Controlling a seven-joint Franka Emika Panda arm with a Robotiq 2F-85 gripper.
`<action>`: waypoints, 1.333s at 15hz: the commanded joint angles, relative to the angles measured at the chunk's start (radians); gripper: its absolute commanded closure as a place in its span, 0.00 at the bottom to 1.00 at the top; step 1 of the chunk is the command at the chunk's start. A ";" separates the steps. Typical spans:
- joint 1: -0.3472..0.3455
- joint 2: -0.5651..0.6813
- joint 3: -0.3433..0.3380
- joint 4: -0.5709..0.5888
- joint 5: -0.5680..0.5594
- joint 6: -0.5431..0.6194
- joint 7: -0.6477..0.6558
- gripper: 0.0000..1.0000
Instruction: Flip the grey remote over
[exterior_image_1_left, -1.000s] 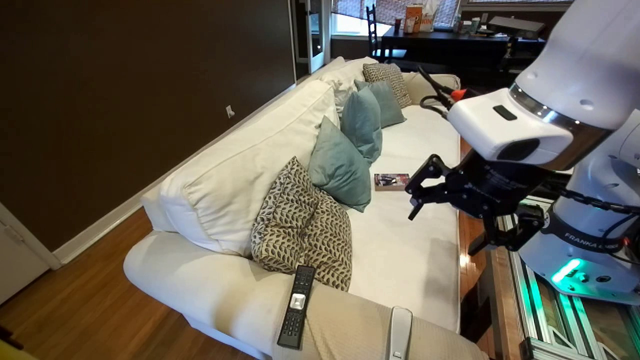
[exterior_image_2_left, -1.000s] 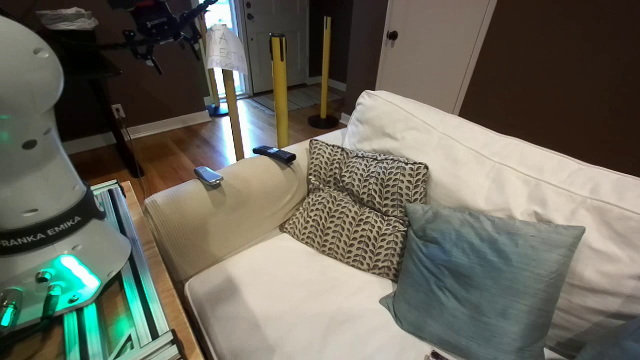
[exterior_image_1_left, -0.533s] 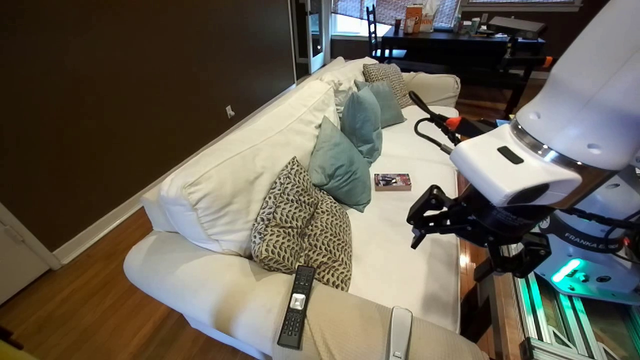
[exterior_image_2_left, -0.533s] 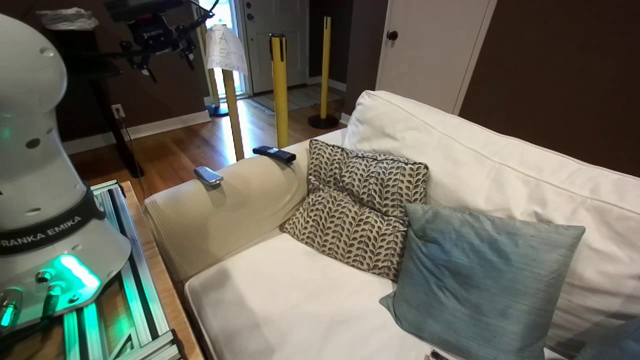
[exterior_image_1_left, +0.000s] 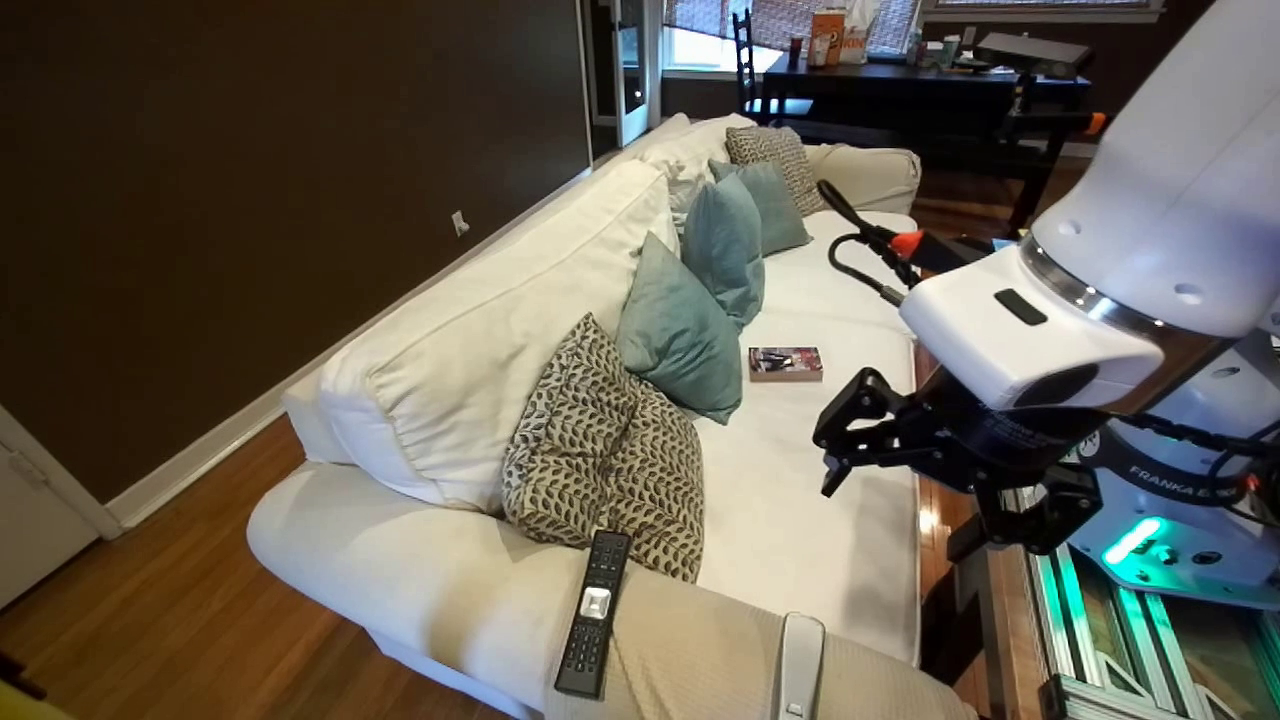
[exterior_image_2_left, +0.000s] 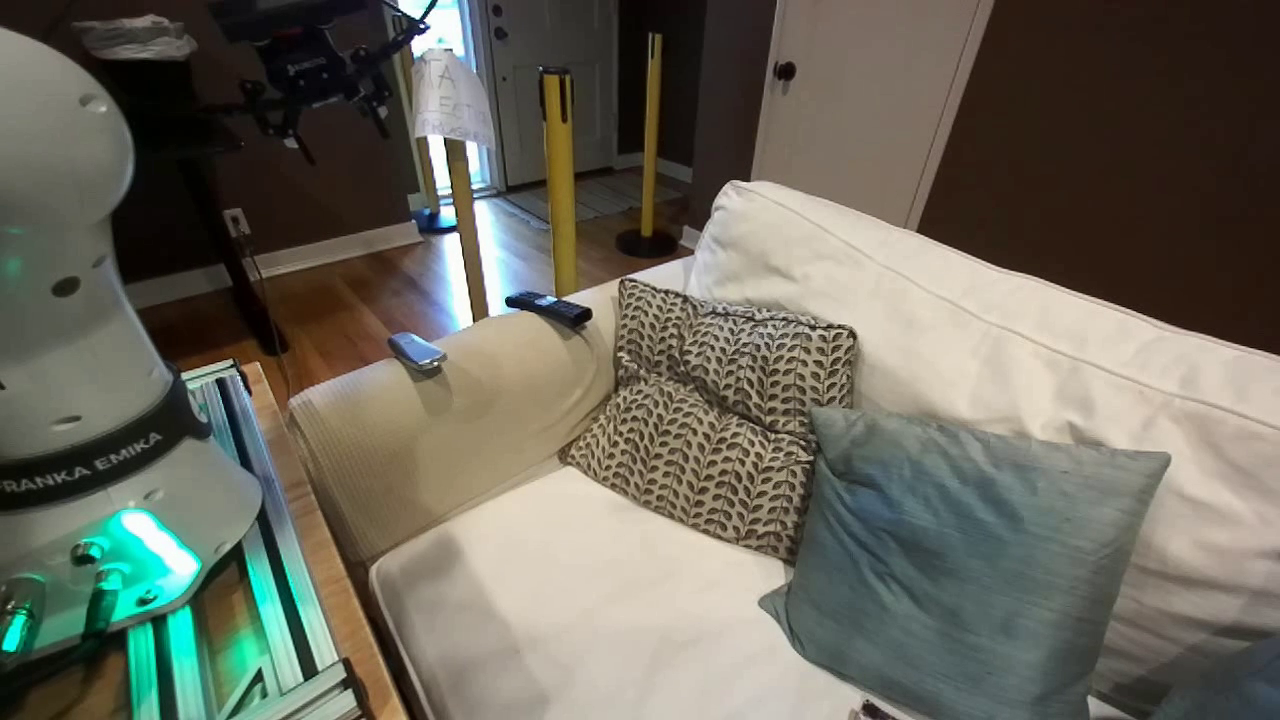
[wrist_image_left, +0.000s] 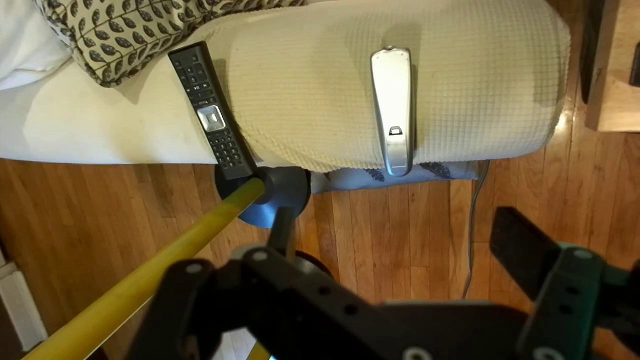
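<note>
Two remotes on the sofa arm (wrist_image_left: 310, 100), and the grey remote (wrist_image_left: 392, 95) is right of centre in my wrist view, plain silver face up, a small dark mark near its lower end that I can't read. Its underside is hidden from me. In an exterior view the bottom of the frame slices off the near end of that grey remote (exterior_image_1_left: 800, 655). My hand (wrist_image_left: 397, 232) is spread wide, holding nothing, both fingertips lower in the wrist frame than the remote; its linkages blur into one dark mass and run out of the bottom, covering plenty of floor (wrist_image_left: 370, 240). In an exterior view the hand (exterior_image_2_left: 344, 138) is dark on dark at upper left, hard to pick out, its mount clipped by the top edge.

Edges, then: in the wrist view the remote's lower end pokes just past the sofa arm's lower border, over a strip of leaf-printed cloth (wrist_image_left: 345, 181) that's mostly covered. Bare fabric both sides: a broad stretch leftward to the black remote (wrist_image_left: 212, 112), another rightward to the rounded end. At upper left the patterned cushion (wrist_image_left: 135, 30) sits right up by the black remote. A yellow post (wrist_image_left: 150, 280) slants through lower left, cut off by the frame.
</note>
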 joint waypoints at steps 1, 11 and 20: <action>0.017 0.058 -0.013 0.001 -0.003 0.032 -0.030 0.00; 0.018 0.113 0.011 0.001 -0.001 0.011 -0.031 0.00; 0.020 0.179 -0.017 0.000 0.038 0.028 -0.073 0.00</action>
